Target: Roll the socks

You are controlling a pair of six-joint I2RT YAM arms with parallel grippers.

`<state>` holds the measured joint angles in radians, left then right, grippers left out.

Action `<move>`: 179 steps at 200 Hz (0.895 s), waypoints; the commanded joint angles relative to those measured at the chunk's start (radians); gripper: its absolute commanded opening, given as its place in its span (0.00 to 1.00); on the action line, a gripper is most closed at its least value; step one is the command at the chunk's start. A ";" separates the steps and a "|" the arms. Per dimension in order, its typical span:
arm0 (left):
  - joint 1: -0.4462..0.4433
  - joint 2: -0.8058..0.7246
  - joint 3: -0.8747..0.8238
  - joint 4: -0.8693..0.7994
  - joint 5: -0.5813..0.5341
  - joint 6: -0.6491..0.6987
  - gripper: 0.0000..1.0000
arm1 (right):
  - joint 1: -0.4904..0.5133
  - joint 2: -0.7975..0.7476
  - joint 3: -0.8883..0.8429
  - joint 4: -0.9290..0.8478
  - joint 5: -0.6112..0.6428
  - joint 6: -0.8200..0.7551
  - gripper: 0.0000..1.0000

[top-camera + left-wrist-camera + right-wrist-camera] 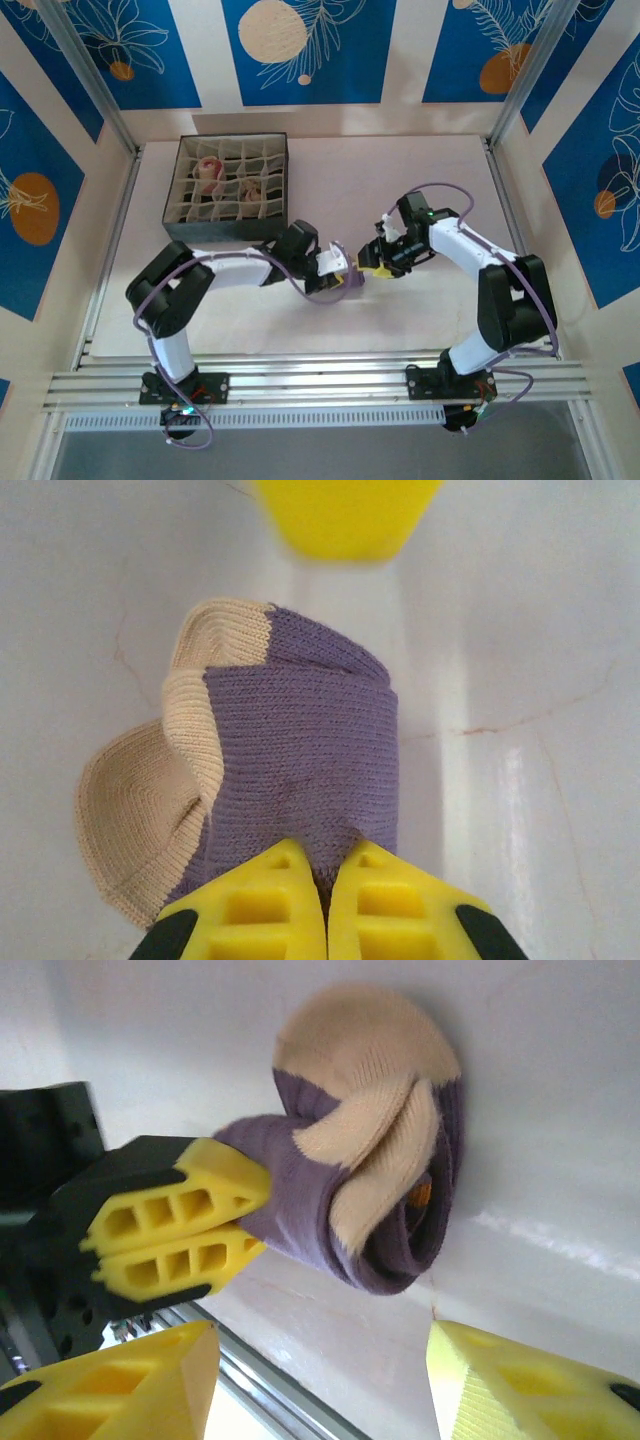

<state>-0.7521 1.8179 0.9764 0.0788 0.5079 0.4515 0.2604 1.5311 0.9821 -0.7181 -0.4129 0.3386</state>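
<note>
Sock (pixel 300 750): purple, rolled, mid-table (pixel 440 200), between our claws.
Left claw (pixel 327 910): pressed together, pinching the sock's near edge.
Right claw (pixel 320 1380): spread, just short of the sock, not touching.
Axis: we judge it runs from left claw to right claw, with the tan toe on the left claw's left.
Nearer arm: left.

I have my left gripper (pixel 345 272) near the middle of the table (pixel 440 190), right at the purple sock (pixel 352 285). My right gripper (pixel 374 260) sits just beside it at two o'clock. The dark grid box (pixel 222 228) lies toward ten o'clock, with one rolled sock (pixel 208 170) and a second rolled sock (pixel 250 187) in separate cells.
</note>
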 commanded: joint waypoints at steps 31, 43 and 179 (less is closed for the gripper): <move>0.110 0.178 0.166 -0.234 0.239 -0.250 0.02 | -0.013 0.034 -0.028 0.141 -0.032 0.012 0.58; 0.131 0.217 0.199 -0.259 0.258 -0.277 0.02 | -0.010 0.066 -0.014 0.158 -0.024 0.011 0.58; 0.133 0.206 0.147 -0.099 0.273 -0.275 0.26 | 0.085 0.442 0.208 -0.024 0.054 -0.064 0.20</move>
<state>-0.6090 2.0529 1.2053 -0.0395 0.8608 0.1345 0.3229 1.9244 1.1915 -0.5907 -0.3923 0.3008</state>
